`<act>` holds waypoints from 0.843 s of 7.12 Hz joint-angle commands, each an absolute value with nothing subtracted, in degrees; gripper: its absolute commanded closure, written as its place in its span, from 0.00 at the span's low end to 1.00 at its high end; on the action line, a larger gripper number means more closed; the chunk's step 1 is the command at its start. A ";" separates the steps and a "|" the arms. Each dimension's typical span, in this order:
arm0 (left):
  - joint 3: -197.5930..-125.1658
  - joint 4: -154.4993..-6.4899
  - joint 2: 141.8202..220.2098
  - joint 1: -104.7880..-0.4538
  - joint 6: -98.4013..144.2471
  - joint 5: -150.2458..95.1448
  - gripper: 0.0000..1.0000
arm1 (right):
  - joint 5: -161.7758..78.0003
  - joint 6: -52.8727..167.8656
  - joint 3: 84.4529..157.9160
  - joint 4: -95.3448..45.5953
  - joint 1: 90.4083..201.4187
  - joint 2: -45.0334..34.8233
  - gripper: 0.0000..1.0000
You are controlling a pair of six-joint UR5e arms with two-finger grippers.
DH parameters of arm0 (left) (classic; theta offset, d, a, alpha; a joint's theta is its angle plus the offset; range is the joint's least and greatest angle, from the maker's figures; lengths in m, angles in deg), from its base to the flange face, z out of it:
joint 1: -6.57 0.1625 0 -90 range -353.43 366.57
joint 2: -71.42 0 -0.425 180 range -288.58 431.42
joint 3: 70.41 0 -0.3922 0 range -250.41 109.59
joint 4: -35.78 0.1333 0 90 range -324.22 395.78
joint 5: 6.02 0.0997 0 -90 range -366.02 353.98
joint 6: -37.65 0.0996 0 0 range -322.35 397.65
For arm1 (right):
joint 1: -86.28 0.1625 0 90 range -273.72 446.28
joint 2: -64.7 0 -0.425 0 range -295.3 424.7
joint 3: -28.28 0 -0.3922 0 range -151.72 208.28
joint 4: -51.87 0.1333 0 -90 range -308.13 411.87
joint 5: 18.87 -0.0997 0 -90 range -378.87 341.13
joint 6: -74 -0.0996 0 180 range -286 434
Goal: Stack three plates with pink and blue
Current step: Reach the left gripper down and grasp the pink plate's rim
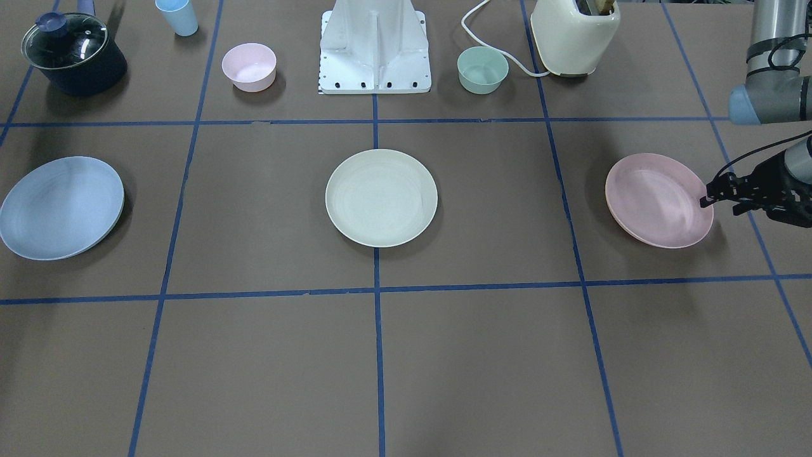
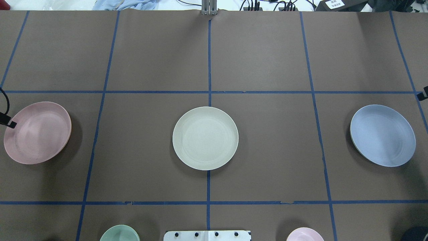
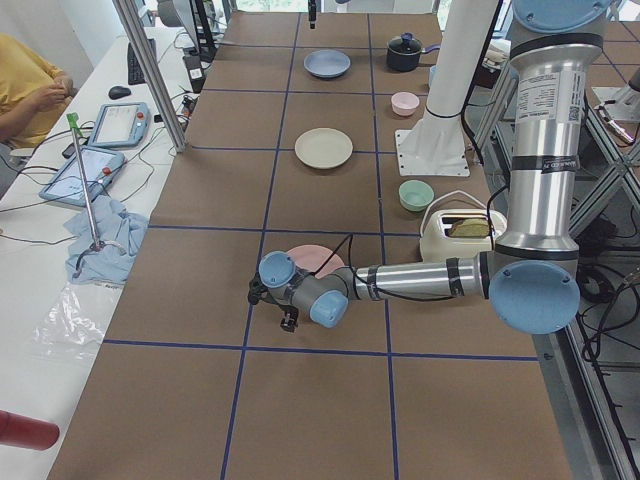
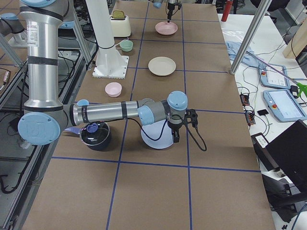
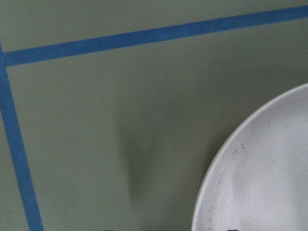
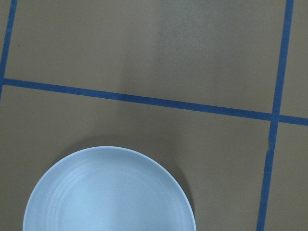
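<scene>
A brown table (image 1: 482, 368) crossed by blue tape lines held three round plates in a row, none stacked. The cream plate (image 1: 381, 197) lay flat in the middle of the row, on a tape line running out from the robot's base (image 1: 375, 47). The pink plate (image 1: 658, 199) lay well apart from the cream plate on the robot's left. The blue plate (image 1: 61, 207) lay about as far from the cream plate on the robot's right.

The left gripper (image 1: 709, 195) sat low at the pink plate's rim, on the side facing away from the cream plate. Its fingers looked spread and held nothing. In the left wrist view, two dark tips barely showed at the bottom edge, one on either side of the rim. Whether they touched the plate could not be told.

The right gripper (image 4: 176, 136) pointed down by the blue plate's outer rim, on the far side of it from the cream plate and the robot. Its fingers were spread wide.

Behind the cream plate, toward the robot, stood a small pink bowl (image 1: 248, 66) on the blue plate's side and a small green bowl (image 1: 482, 70) on the pink plate's side. Farther from the cream plate, a cream toaster (image 1: 574, 38) stood past the green bowl. A pale blue cup (image 1: 177, 16) and a dark lidded pot (image 1: 73, 54) stood past the pink bowl.
</scene>
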State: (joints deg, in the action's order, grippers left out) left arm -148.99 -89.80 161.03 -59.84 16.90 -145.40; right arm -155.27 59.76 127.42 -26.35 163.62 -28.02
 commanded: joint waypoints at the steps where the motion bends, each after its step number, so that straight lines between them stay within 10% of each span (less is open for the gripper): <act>1: -148.11 -92.43 161.07 -58.04 16.91 -145.50 0.20 | -155.36 59.76 127.42 -26.35 163.63 -28.02 0.00; 3: -147.93 -92.80 161.07 -57.94 16.74 -145.68 1.00 | -155.27 59.76 127.42 -26.35 163.63 -28.02 0.00; 6: -151.24 -92.27 161.51 -58.02 10.86 -149.45 1.00 | -155.36 59.76 127.42 -26.35 163.63 -28.02 0.00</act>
State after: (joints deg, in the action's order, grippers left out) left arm -149.17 -92.36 161.39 -58.02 12.85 -148.32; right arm -155.35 59.76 127.42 -26.35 163.62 -28.02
